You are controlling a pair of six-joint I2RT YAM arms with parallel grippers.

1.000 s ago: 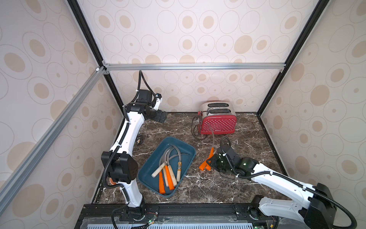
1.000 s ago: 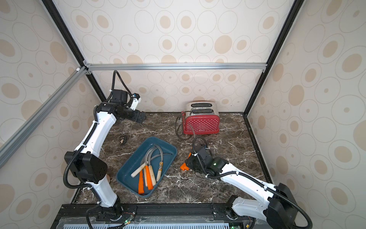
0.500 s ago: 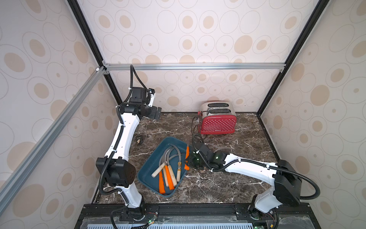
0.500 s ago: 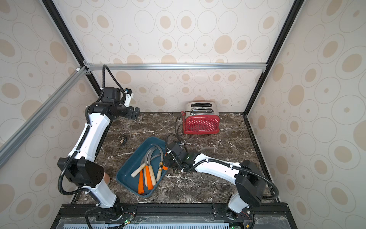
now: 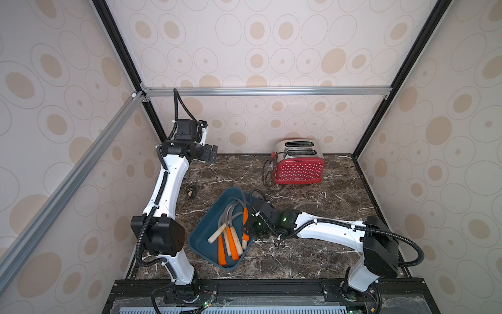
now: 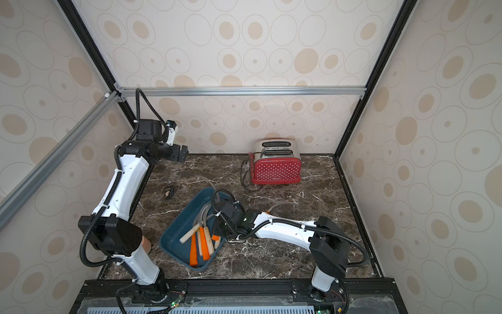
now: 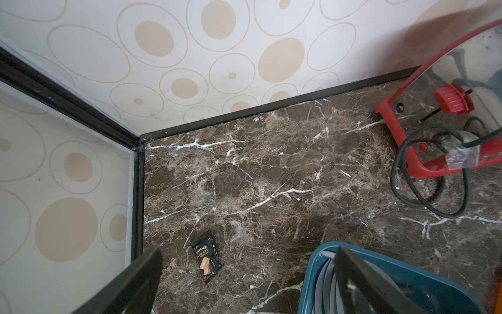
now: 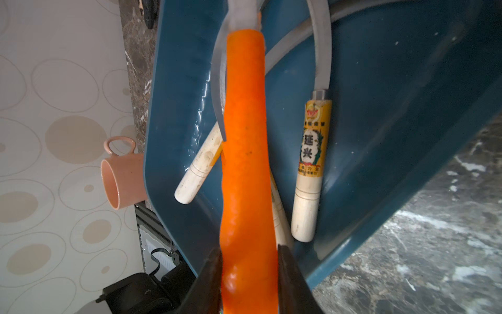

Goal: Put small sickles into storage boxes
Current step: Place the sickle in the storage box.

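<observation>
Your right claw point(image 8: 248, 261) is gripping an orange-handled sickle point(image 8: 244, 136) over the blue tray point(image 8: 380, 108); your left claw point(image 7: 247, 252) is hanging released above the counter point(image 7: 271, 176).

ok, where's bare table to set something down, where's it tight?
Bare marble: back-left corner between snack packet and toaster; right of the toaster to the wall; front strip beside the tray. Tight: the tray, right gripper holding an orange-handled sickle over it, loose sickle behind that arm.

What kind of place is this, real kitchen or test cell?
Most likely a robot test cell dressed as a home: wallpapered panels on an aluminium frame, a marble-pattern tabletop, and a red polka-dot toaster.
</observation>
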